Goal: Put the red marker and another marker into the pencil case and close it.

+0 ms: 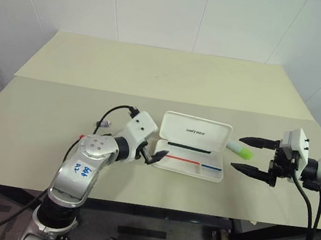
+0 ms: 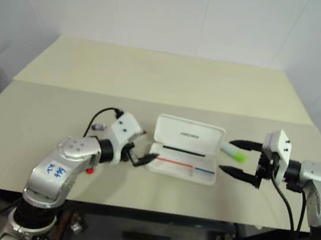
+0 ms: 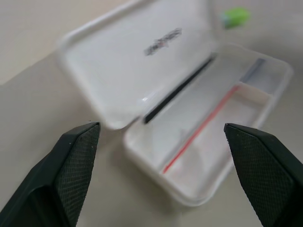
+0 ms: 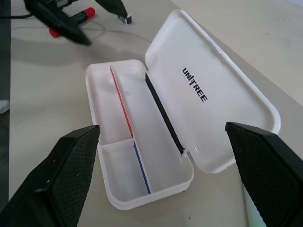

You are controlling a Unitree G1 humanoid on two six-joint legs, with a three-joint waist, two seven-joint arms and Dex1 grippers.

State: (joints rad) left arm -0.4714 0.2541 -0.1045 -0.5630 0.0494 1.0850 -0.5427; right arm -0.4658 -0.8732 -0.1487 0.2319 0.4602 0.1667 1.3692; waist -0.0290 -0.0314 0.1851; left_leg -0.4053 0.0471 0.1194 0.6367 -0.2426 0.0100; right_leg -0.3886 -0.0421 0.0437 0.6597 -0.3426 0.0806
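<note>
We see the pencil case (image 1: 193,146) lying open and empty on the worktop (image 1: 155,77). The green marker (image 1: 240,149) rests just right of it; the red marker (image 4: 71,21) (partly hidden) lies left. Left fingers (image 1: 148,154) and right fingers (image 1: 246,154) spread apart, holding nothing.

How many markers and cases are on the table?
Markers: 2, the red marker and the green marker
Cases: 1, the open pencil case, nothing inside
Total: 3
</note>
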